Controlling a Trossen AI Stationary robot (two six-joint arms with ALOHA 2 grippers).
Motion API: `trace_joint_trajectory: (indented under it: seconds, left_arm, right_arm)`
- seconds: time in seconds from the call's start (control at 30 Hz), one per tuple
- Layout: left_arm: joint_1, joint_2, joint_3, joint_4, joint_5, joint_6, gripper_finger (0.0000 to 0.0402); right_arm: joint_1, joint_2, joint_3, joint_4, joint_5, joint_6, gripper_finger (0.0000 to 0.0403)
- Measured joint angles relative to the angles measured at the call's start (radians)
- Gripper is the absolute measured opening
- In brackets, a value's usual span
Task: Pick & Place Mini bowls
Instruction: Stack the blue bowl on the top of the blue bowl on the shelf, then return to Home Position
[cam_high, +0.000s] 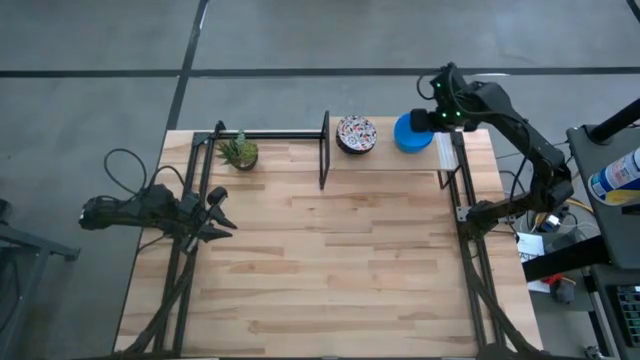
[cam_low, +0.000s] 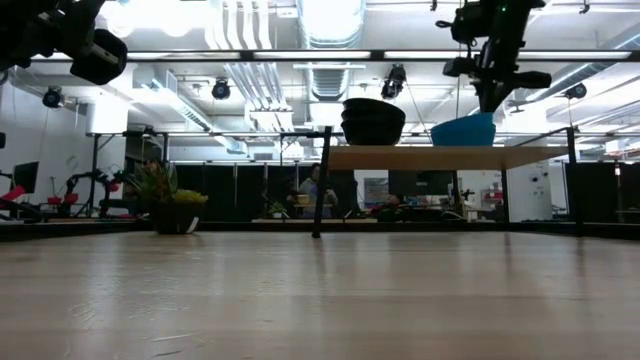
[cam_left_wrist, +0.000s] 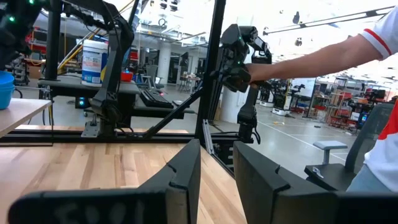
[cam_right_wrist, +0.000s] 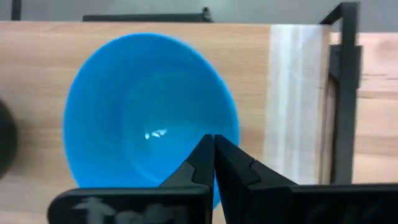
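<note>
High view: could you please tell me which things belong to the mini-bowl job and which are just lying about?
Job:
- bright blue round mini bowl
- white round mini bowl with red-and-dark floral speckle
- right gripper, over the blue bowl
- left gripper, waiting at the table's left side

Lying about:
- small potted green plant
- raised wooden shelf under the bowls

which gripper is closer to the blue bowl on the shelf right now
Right. The right gripper hangs directly over the blue bowl on the raised shelf, fingers closed. The left gripper waits far across the table, beyond the potted plant.
</note>
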Motion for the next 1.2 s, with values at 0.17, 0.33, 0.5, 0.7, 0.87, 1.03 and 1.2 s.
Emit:
trace_joint_trajectory:
  seconds: [0.17,0.33,0.5,0.7,0.87,1.03,1.2]
  left_arm:
    - [0.0,0.0,0.0,0.0,0.0,0.0,0.009]
    - [0.0,0.0,0.0,0.0,0.0,0.0,0.009]
    - [0.0,0.0,0.0,0.0,0.0,0.0,0.009]
    - [0.0,0.0,0.0,0.0,0.0,0.0,0.009]
    - [0.0,0.0,0.0,0.0,0.0,0.0,0.009]
    - [0.0,0.0,0.0,0.0,0.0,0.0,0.009]
    - [0.0,0.0,0.0,0.0,0.0,0.0,0.009]
  right_arm:
    - [0.001,-0.011,-0.022,0.027,0.011,-0.002,0.0008]
    - [0.0,-0.011,-0.034,0.039,0.011,0.0,0.0008]
    - [0.0,-0.013,-0.035,0.049,-0.02,0.014,0.0008]
    - [0.014,-0.029,-0.022,0.113,-0.015,0.006,0.0008]
    - [0.05,-0.054,0.002,0.199,-0.06,0.052,0.0008]
    - [0.081,-0.059,0.008,0.226,-0.091,0.058,0.0008]
    - [0.143,-0.067,0.008,0.227,-0.088,0.057,0.0008]
